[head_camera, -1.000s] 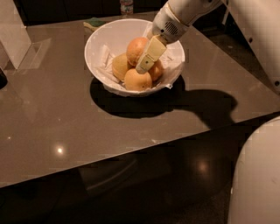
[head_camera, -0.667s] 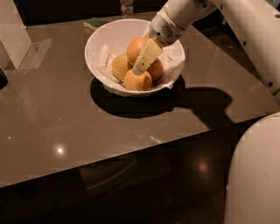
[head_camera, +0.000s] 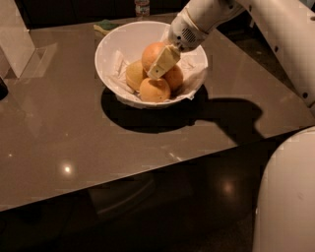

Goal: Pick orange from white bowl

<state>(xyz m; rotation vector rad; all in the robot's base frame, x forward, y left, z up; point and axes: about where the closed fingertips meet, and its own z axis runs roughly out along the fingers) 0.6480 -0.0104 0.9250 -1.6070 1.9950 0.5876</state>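
The white bowl stands at the back middle of the dark table, lined with crumpled white paper. The orange, largest and pinkish, lies on top of three smaller, yellower oranges. My gripper reaches into the bowl from the upper right. It lies against the right front side of the orange. Its far side is hidden behind the fruit.
A bottle and a green-yellow item sit just behind the bowl. A pale upright object stands at the far left. My white arm crosses the upper right. My white body fills the lower right, past the table's front edge.
My gripper has shifted slightly left and closer against the orange. The bowl and the smaller oranges have not moved.
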